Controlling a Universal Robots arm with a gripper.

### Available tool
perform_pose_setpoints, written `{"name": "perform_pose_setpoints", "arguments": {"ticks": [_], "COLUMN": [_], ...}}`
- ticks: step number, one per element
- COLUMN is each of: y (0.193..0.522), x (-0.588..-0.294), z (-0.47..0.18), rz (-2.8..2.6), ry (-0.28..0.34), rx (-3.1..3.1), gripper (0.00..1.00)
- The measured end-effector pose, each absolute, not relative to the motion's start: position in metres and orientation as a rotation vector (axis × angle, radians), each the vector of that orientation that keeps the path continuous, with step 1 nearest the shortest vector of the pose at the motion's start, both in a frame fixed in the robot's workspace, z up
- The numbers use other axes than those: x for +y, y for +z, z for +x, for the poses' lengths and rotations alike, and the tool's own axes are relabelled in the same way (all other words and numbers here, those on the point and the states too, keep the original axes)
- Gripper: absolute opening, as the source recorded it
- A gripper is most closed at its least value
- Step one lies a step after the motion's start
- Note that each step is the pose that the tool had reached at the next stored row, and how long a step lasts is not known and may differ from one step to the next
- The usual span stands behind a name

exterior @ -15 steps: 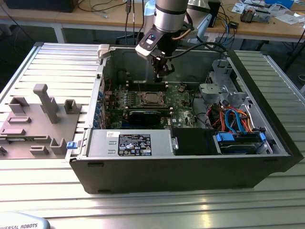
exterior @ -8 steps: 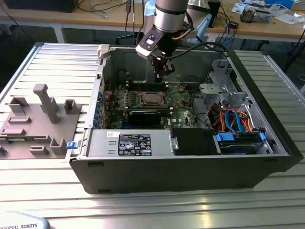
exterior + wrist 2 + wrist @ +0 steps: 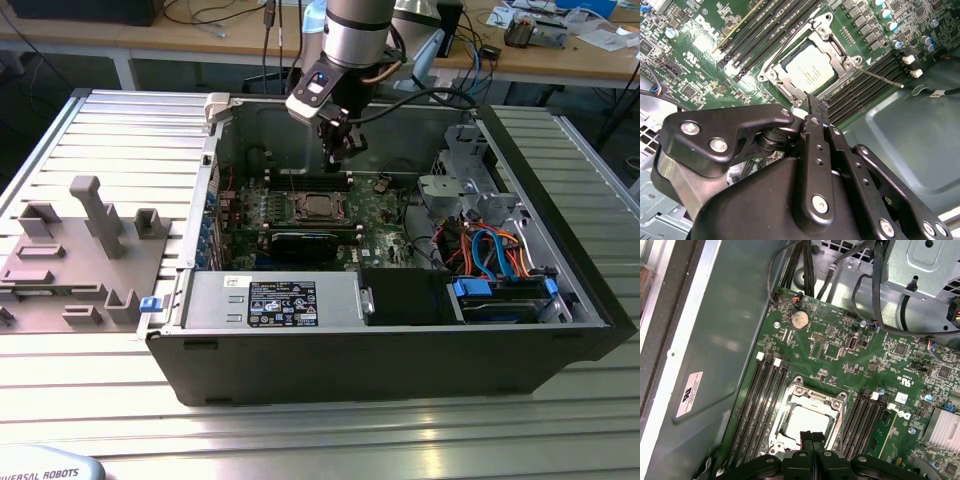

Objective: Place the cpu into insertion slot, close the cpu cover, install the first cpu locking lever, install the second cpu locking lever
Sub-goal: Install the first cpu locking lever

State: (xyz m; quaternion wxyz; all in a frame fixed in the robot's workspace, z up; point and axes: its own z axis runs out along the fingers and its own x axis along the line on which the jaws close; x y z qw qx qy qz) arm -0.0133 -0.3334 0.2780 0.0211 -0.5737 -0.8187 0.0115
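End effector (image 3: 816, 103) pinched together, empty, near cpu (image 3: 809, 70) seated in insertion slot (image 3: 788, 56).

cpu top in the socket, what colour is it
Dull, pale silver metal. The cpu shows best in the second wrist view.

No print legible on the black label (image 3: 282, 303) or white sticker (image 3: 689, 394)

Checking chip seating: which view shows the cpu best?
Second wrist view: the cpu sits in full view, silver top unobstructed. In the first wrist view the gripper covers part of one edge. The exterior view shows it small and far off.
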Motion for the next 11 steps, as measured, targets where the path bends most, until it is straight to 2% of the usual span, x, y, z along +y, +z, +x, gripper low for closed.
{"name": "perform_pose_setpoints", "arguments": {"ticks": [11], "y": [0.278], "x": [-0.3334], "z": [-0.0133], "rz": [-1.738], "ry": [0.037], "rx": [-2.567], "gripper": [0.11]}}
